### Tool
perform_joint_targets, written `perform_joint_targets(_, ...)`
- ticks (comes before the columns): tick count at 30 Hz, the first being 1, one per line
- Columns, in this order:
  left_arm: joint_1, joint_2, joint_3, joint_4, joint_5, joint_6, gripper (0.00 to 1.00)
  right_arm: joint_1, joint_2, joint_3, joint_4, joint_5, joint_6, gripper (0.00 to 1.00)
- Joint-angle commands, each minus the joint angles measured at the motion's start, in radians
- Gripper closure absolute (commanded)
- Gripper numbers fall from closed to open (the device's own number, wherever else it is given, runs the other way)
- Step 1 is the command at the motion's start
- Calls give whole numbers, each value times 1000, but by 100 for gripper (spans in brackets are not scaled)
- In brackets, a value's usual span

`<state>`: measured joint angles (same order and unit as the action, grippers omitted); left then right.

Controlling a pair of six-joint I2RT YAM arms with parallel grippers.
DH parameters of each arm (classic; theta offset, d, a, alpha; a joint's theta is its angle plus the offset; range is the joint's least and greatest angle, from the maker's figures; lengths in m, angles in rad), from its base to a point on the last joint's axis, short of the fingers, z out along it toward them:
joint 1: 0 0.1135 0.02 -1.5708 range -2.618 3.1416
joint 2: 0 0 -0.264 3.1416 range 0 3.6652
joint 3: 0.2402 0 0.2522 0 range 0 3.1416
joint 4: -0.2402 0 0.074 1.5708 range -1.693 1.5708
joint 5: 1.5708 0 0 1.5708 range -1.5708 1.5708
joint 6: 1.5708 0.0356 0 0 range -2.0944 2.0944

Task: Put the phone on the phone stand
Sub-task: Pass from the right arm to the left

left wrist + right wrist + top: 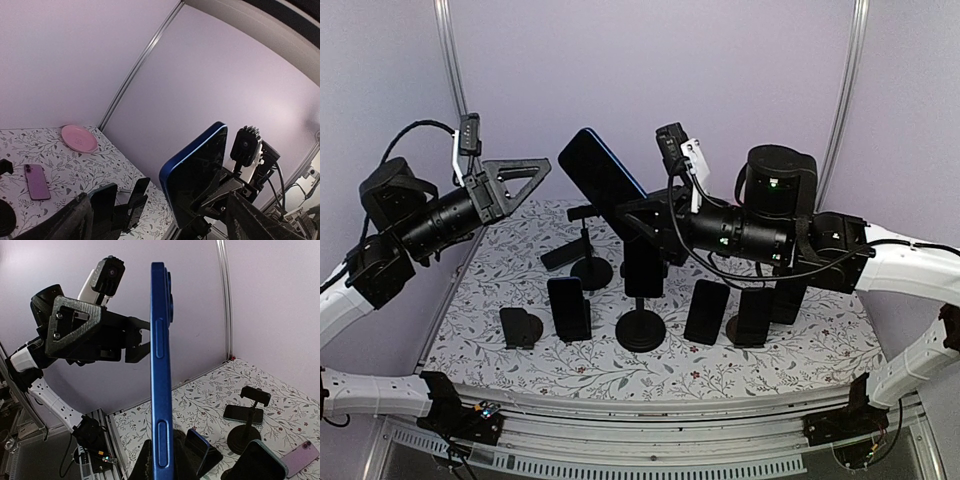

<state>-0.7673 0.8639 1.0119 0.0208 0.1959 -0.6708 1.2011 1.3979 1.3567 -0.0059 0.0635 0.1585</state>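
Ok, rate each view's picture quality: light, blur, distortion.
Top external: even soft light, sharp, though the dark phones show little detail. Left wrist: tilted, wide-angle stretch, left gripper's fingers blurred in the bottom corners. Right wrist: blue phone crisp, faint sheen along its edge.

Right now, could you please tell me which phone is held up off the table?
The blue phone, gripped at its lower end by the right pincer and tilted in the air; the other phones all sit much lower.

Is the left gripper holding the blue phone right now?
No, the phone sits in the right gripper; the left gripper hangs open, apart from it.
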Motion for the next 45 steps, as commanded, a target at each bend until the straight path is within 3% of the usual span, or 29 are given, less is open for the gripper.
perform_joint_targets(1,3,-25,-39,55,54,-63,8,-6,2,6,182,-63,88,98)
perform_joint_targets(5,-27,-63,-64,9,-45,-72,3,-3,44,14,195,-13,85,98)
perform_joint_targets(17,-101,-21,5,-158,-272,-71,3,70,196,134,163,211,-54,98)
perform_joint_targets(34,-107,37,30,-121,-259,-112,6,107,269,197,100,374,-143,98)
perform_joint_targets(45,-107,66,57,-125,-270,-132,8,114,280,211,82,384,-147,98)
